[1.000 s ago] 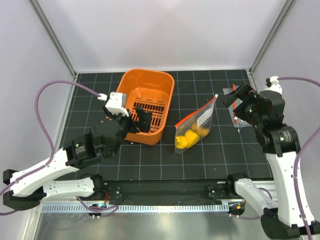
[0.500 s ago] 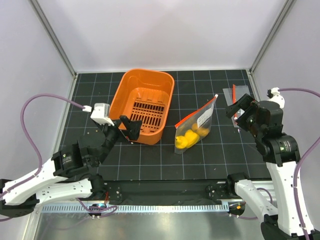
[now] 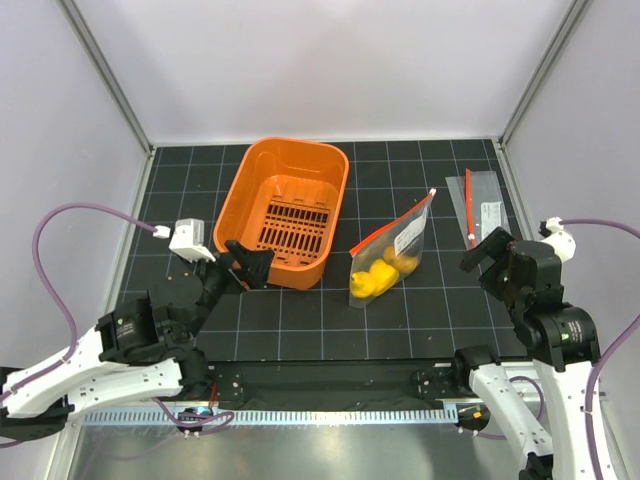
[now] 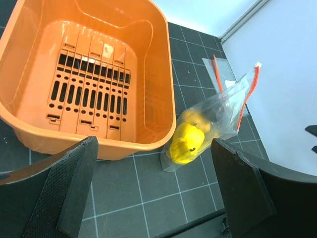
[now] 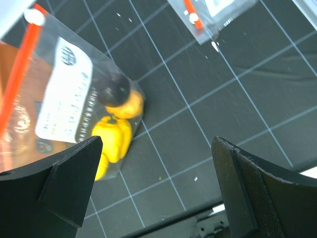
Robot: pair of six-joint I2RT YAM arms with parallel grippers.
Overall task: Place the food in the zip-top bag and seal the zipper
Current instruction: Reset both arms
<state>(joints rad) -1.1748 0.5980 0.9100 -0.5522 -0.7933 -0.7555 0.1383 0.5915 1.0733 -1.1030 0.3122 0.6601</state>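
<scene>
The zip-top bag (image 3: 392, 250) lies on the black mat right of the basket, with its red-orange zipper (image 3: 392, 222) along the upper edge and a white slider (image 3: 432, 192) at the far end. The food (image 3: 375, 278) is inside it: a yellow pepper (image 5: 114, 136), an orange piece (image 5: 126, 106) and a dark brown round piece (image 5: 113, 87). My left gripper (image 3: 248, 265) is open and empty, at the basket's near-left corner; its wrist view shows the bag (image 4: 218, 111) ahead. My right gripper (image 3: 487, 255) is open and empty, right of the bag (image 5: 54, 99).
An empty orange slotted basket (image 3: 296, 143) stands left of the bag and fills the left wrist view (image 4: 148, 59). A second, narrower clear pouch (image 3: 478, 208) with a red strip lies at the far right, also in the right wrist view (image 5: 208, 15).
My left gripper has pulled back from above the basket toward the near left. My right gripper has drawn back from the far-right pouch toward the near edge. The bag has not moved.
</scene>
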